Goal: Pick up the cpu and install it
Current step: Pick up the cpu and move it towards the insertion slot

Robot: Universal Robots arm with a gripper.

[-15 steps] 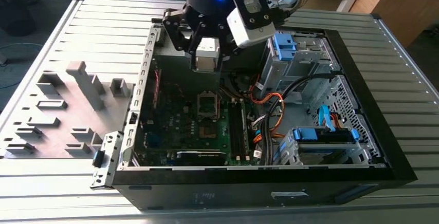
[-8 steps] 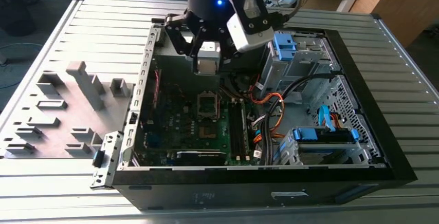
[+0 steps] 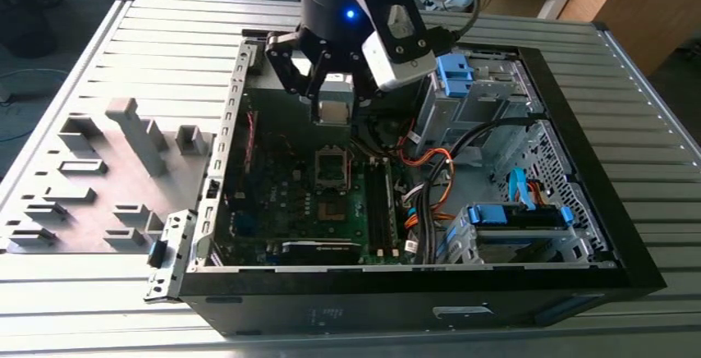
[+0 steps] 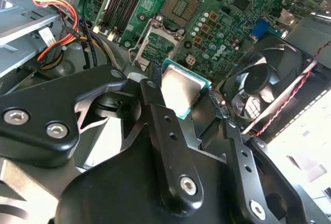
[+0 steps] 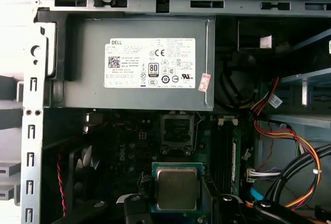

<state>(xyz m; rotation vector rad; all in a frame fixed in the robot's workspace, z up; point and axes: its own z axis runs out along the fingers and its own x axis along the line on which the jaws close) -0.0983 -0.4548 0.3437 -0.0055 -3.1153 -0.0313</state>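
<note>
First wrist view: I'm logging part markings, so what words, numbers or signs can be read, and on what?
White label on the grey power-supply box: a maker's name, a code square and certification marks; fine print too small to read.
Red-and-white sticker beside that label: too small to read.
cpu in the gripper: no readable marking on its metal top.
Motherboard: print too blurred to read.

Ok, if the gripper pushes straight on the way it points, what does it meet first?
Most likely the motherboard at or beside the open socket; the gripper, shut on the cpu, hangs above it. Exact alignment is unclear.
</note>
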